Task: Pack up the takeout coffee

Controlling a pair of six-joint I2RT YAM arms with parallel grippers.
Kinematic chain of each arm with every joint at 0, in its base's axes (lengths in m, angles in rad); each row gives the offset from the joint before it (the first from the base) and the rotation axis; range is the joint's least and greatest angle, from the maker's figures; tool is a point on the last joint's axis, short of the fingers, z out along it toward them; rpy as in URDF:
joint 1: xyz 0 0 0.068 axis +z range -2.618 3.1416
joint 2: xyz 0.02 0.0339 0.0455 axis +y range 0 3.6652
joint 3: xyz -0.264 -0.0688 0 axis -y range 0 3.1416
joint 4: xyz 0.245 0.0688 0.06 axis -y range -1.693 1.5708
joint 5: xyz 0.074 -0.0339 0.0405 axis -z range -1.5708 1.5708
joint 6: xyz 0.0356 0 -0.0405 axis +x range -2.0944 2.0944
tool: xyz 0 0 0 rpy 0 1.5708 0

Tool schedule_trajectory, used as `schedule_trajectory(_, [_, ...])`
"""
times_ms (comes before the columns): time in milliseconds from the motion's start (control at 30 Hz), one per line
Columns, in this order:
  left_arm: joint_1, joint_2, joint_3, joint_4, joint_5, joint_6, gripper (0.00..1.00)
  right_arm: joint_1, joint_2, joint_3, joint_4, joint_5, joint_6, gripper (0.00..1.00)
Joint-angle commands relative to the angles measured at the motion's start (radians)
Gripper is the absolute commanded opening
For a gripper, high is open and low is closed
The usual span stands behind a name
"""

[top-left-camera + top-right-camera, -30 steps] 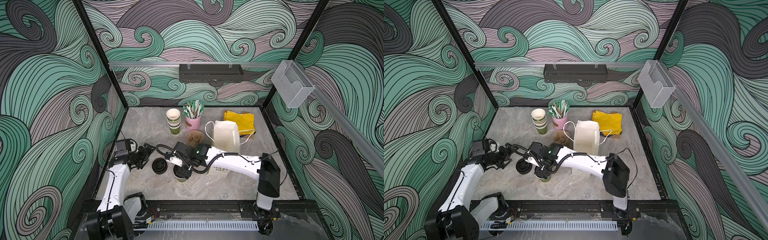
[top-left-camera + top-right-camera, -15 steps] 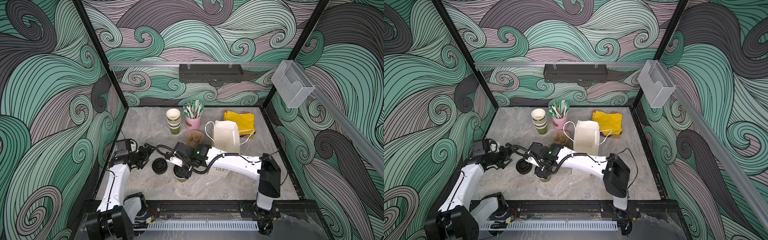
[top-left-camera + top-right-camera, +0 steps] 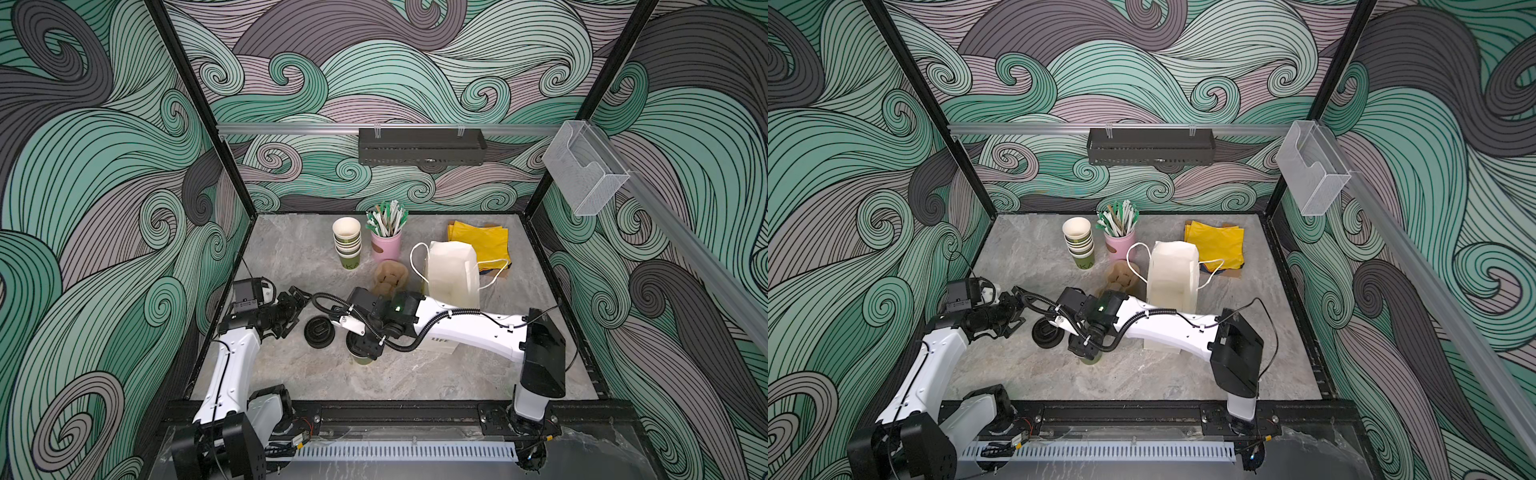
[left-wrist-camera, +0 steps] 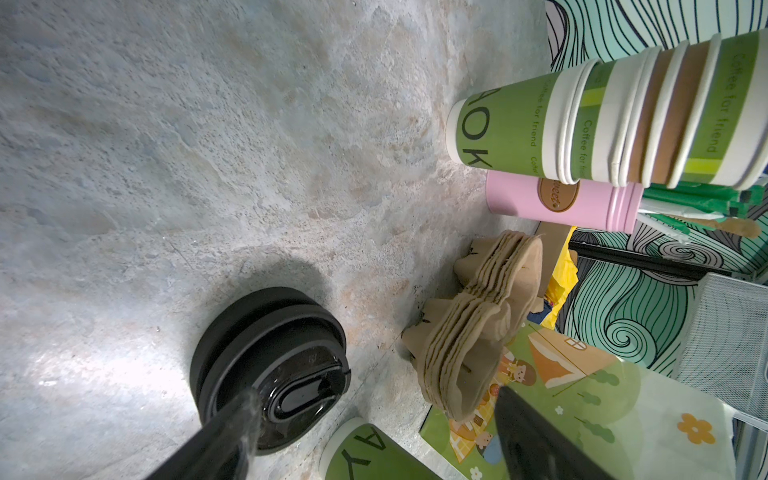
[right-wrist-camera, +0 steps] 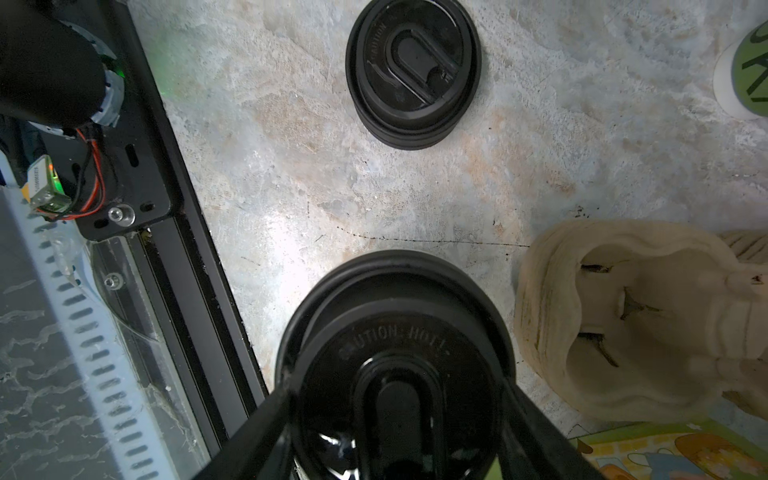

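One takeout coffee, an olive-green paper cup [image 3: 362, 360] [image 3: 1090, 358] [image 4: 365, 455], stands upright near the front middle of the table. A black sip lid [image 5: 395, 332] sits on top of it. My right gripper [image 3: 364, 345] [image 3: 1084, 347] [image 5: 397, 390] hangs straight over the cup, its fingers pressed against both sides of the lid. My left gripper [image 3: 300, 297] [image 3: 1014, 300] [image 4: 376, 397] stands open and empty just left of a stack of spare black lids [image 3: 318, 331] [image 4: 270, 365] [image 5: 413, 70], pointing toward them and the cup.
Behind stand a stack of empty green cups [image 3: 347, 243], a pink cup of straws [image 3: 386, 246], brown pulp carriers [image 3: 390, 275] [image 5: 623, 324], a white paper bag [image 3: 451, 276] and yellow napkins [image 3: 480, 241]. The bag's printed side is partly under the right arm.
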Motion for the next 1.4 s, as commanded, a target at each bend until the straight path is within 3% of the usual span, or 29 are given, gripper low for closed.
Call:
schedule_trajectory(0, [-0.008, -0.019, 0.009, -0.022, 0.007, 0.021, 0.91, 0.006, -0.044, 0.001, -0.017, 0.011, 0.007, 0.69])
schedule_trajectory(1367, [-0.034, -0.022, 0.009, -0.032, 0.011, 0.027, 0.91, 0.006, 0.049, 0.009, -0.04, -0.006, 0.003, 0.7])
